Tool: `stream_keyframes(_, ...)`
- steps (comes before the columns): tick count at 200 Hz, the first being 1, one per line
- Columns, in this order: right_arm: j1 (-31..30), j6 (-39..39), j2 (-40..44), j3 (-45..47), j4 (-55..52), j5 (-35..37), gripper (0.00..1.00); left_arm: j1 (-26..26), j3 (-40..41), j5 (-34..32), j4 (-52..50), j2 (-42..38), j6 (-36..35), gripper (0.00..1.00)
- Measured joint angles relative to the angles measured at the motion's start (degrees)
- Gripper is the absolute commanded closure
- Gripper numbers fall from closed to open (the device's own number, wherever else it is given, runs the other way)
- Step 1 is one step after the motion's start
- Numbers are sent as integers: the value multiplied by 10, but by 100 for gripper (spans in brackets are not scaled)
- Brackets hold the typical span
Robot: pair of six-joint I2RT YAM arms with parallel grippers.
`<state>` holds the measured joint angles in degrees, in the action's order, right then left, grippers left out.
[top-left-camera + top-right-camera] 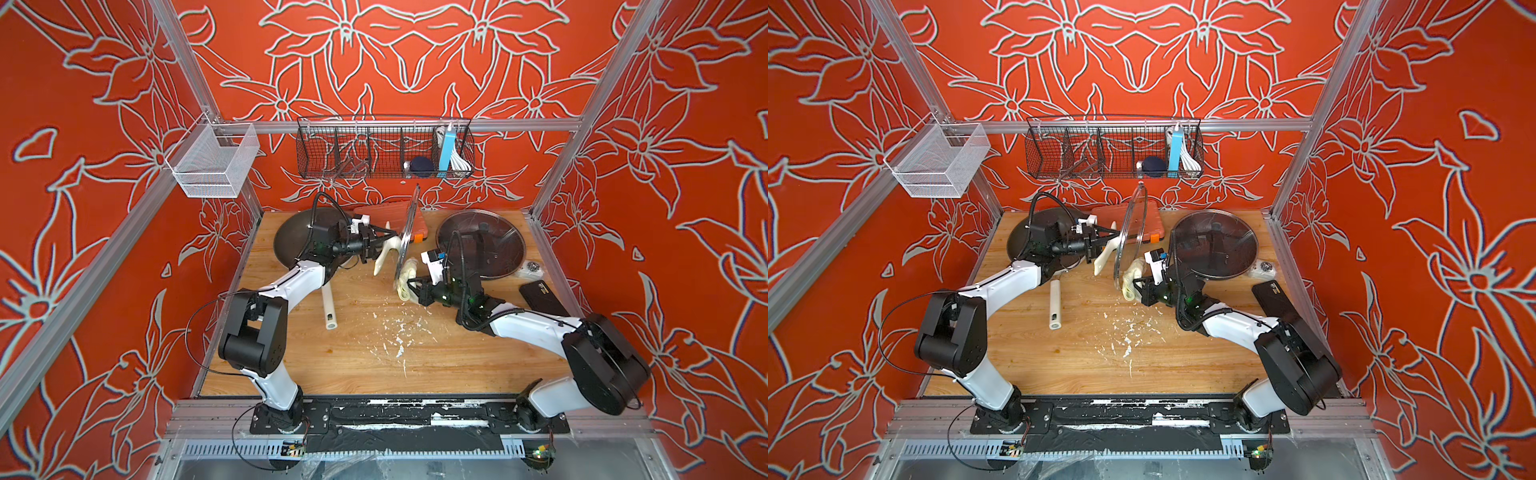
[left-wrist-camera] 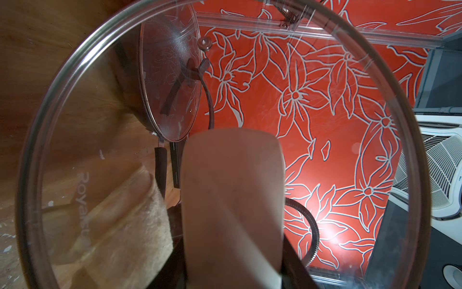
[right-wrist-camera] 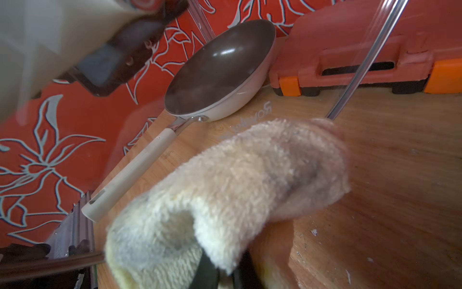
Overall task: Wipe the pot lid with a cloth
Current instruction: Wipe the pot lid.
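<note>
The glass pot lid stands on edge just in front of the orange case. It looks rigid, slick, breakable and fairly heavy. Its cream handle is the safest hold, and the left gripper is clamped on it. The cloth, soft, light and stained, is pinched in the right gripper. It lies against the lid's lower face, farther from the case.

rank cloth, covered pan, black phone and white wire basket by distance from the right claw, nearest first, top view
1. cloth, gripped in the right claw
2. covered pan, back right
3. black phone, right edge
4. white wire basket, hung far left
</note>
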<state>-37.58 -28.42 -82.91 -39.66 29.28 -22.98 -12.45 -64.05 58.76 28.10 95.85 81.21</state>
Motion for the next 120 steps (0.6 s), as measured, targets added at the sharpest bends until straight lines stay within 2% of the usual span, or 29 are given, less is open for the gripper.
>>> stream_keyframes(37,0,11,92,-12,-39,0,100,0,0,-14,-27,0,-28,100)
stream_keyframes(70,-1,41,172,-71,-89,23,100,0,0,-38,-66,-2,-73,100)
stream_keyframes(120,-1,106,231,-131,-165,93,100,-4,-2,-95,-142,-32,-186,100)
